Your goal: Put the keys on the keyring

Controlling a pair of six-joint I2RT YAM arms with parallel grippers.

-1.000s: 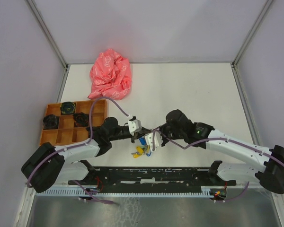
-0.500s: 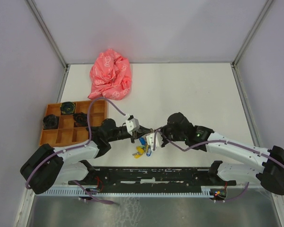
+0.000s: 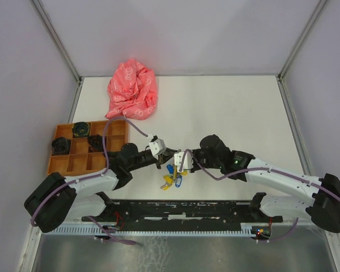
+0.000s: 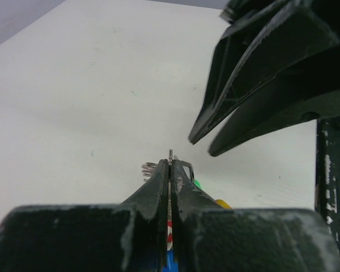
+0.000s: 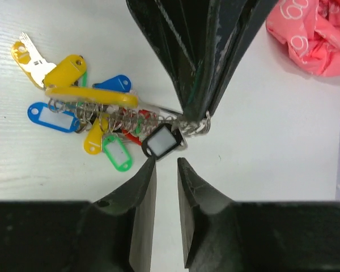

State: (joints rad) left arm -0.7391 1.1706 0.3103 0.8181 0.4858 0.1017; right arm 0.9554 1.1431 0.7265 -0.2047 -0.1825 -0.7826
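Observation:
My left gripper (image 3: 165, 161) is shut on the thin metal keyring (image 5: 196, 123); in the left wrist view the ring's edge (image 4: 170, 153) pokes out between the pressed-together fingertips. A bunch of coloured tags (image 5: 85, 113) and coiled rings hangs from it above the table. A black-framed tag (image 5: 161, 141) hangs just under the ring. A red piece (image 5: 137, 133) is mostly hidden under the coils. A silver key with a yellow head (image 5: 29, 56) hangs at the far left. My right gripper (image 5: 167, 162) is open just below the black tag, holding nothing.
A crumpled pink bag (image 3: 132, 89) lies at the back left. An orange divided tray (image 3: 62, 167) with black parts stands at the left edge. A black rail (image 3: 175, 211) runs along the near edge between the arm bases.
The right gripper's jaws have parted and let go beside the ring. The left gripper has stayed shut on the ring, shifting slightly.

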